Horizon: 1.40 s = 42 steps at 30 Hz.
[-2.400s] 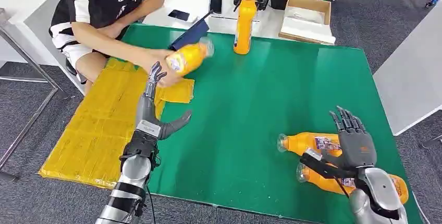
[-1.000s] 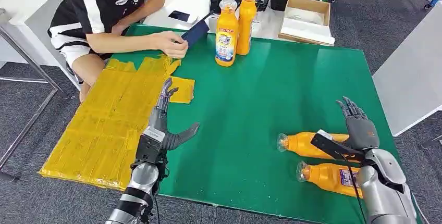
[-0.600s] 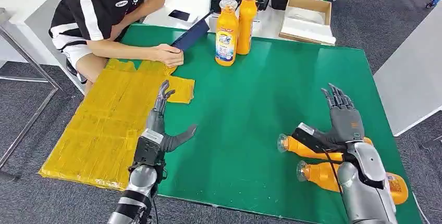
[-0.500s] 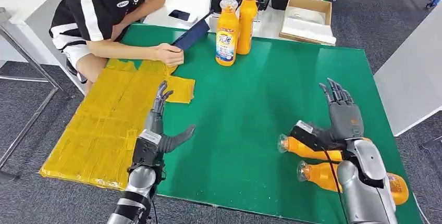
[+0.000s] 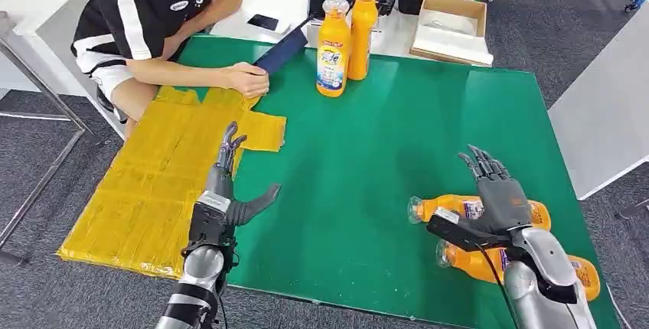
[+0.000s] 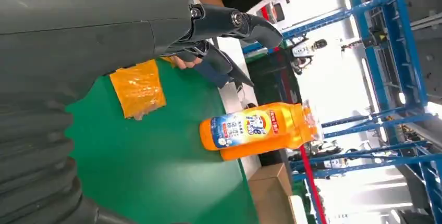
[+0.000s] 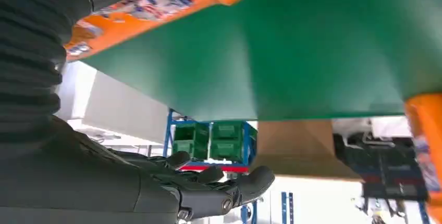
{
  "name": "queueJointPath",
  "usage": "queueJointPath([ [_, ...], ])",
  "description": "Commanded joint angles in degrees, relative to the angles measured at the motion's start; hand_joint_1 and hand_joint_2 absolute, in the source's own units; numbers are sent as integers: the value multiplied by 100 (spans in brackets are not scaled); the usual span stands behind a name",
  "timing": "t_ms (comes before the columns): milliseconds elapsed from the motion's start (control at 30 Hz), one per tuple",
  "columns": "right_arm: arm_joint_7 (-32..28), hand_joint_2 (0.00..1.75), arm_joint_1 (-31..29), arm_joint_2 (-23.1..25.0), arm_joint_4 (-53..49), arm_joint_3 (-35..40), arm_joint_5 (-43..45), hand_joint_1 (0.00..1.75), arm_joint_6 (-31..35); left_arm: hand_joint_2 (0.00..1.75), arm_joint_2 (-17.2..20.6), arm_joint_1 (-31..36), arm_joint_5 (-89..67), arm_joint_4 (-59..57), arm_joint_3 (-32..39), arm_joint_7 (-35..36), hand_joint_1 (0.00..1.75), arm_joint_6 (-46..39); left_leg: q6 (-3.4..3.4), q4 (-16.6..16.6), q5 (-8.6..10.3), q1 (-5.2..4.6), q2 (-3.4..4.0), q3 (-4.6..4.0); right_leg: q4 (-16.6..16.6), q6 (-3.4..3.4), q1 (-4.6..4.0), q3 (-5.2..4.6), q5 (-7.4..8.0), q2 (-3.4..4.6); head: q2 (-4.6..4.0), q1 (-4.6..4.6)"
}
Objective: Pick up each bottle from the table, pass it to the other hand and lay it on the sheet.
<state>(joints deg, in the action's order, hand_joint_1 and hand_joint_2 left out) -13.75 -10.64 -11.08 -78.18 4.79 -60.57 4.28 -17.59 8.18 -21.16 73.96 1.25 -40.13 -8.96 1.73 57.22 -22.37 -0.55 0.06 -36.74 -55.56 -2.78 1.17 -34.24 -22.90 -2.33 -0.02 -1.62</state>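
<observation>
**Ana:** Bottles first. Two lie on their sides on the green mat (image 5: 398, 138) near its front right corner: the far bottle (image 5: 474, 208) and, just nearer the mat's front edge, the near bottle (image 5: 490, 264). Both look full, so I judge them heavy, smooth and ready to roll.

**Ben:** Where to grip?

**Ana:** Around the labelled middle, across the barrel; the neck is too thin. The right hand (image 5: 497, 199) hovers over the far bottle, fingers spread, holding nothing.

**Ben:** And the other?

**Ana:** The left hand (image 5: 226, 191) waits at the sheet's (image 5: 145, 184) inner edge, fingers apart, empty.

**Ben:** Room?

**Ana:** Bare mat runs between the hands for the pass. Two standing bottles (image 5: 346, 34) sit at the mat's far edge, and a person's hand (image 5: 246, 80) rests on the sheet's far corner. Mind the mat's right edge.
</observation>
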Motion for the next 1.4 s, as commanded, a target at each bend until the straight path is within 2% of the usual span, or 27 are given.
queueJointPath([
  [33, 84, 175, -114, -303, 563, 43, 82, 0, -248, 175, 23, 156, 50, -204, 98, 13, 0, 40, -13, 1, -9, 6, 2, 20, 3, 13, -4, 21, -8, 17, 0, 0],
  [167, -124, 175, -287, -534, 1578, -328, 291, 0, -312, 175, 124, 239, 191, -333, -83, 13, 0, 7, -12, -3, -7, 9, -10, 28, 12, 12, -6, 34, -8, 3, 0, -2],
  [267, -127, 175, -655, -512, 2378, -459, 73, 0, -40, 175, 182, 260, 272, -383, -191, 13, 0, -40, -12, -3, -10, 8, -2, 34, 13, 14, -5, 40, -8, 14, 0, -2],
  [467, -18, 175, -1197, -437, 3308, -607, -141, 0, 104, 175, 220, 255, 369, -399, -300, 13, 0, -20, -8, -3, -3, -3, 9, 10, 6, 7, 0, 12, 2, 16, 0, -2],
  [600, -81, 175, -1362, -489, 3835, -694, -162, 0, 95, 175, 258, 274, 462, -412, -388, 13, 0, -25, -13, -3, -8, 0, 11, 26, 9, 13, -2, 28, -3, 23, 0, -2],
  [700, 54, 175, -1505, -506, 4301, -705, -388, 0, 325, 175, 292, 281, 524, -432, -459, 13, 0, -56, -10, -3, -6, 0, 4, 23, 10, 11, -2, 27, -4, 14, 0, 0],
  [867, 261, 175, -1847, -259, 5105, -563, -887, 0, 685, 175, 288, 382, 583, -552, -571, 13, 0, -68, -9, -1, -7, 1, 13, 20, 8, 9, -3, 22, -1, 21, 0, -2],
  [1033, 448, 175, -1957, -65, 5315, -457, -1142, 7, 834, 175, 256, 435, 570, -628, -596, 13, 0, -70, -15, -3, -8, 7, 21, 36, 12, 16, -7, 35, 1, 34, 0, 0],
  [1067, 449, 175, -1969, -59, 5321, -434, -1200, 89, 909, 175, 255, 432, 571, -635, -594, 13, 0, -65, -10, -4, -4, 4, 13, 29, 11, 10, -5, 27, 2, 21, 0, -2],
  [1100, 425, 175, -1991, -4, 5331, -430, -1248, 159, 993, 175, 251, 431, 567, -642, -592, 13, 0, -57, -15, -4, -7, 6, 16, 41, 12, 16, -6, 38, 1, 30, 0, 0],
  [1133, 403, 175, -2009, 49, 5334, -455, -1280, 173, 1089, 175, 238, 428, 553, -645, -583, 13, 0, -55, -11, -4, -5, 6, 18, 38, 13, 12, -6, 33, 4, 27, 0, 0],
  [1267, 189, 175, -1879, 374, 4728, -576, -1338, 175, 1912, 175, 141, 295, 411, -566, -487, 13, 0, -56, -4, -4, 0, 4, 22, 35, 10, 8, -4, 29, 9, 31, 0, 0],
  [1400, -146, 175, -1217, 853, 2822, -836, -1100, 175, 2434, 175, -16, 130, 211, -369, -308, 13, 0, 50, -2, -2, -1, 1, 29, 32, 5, 5, -2, 23, 10, 37, 0, -2],
])
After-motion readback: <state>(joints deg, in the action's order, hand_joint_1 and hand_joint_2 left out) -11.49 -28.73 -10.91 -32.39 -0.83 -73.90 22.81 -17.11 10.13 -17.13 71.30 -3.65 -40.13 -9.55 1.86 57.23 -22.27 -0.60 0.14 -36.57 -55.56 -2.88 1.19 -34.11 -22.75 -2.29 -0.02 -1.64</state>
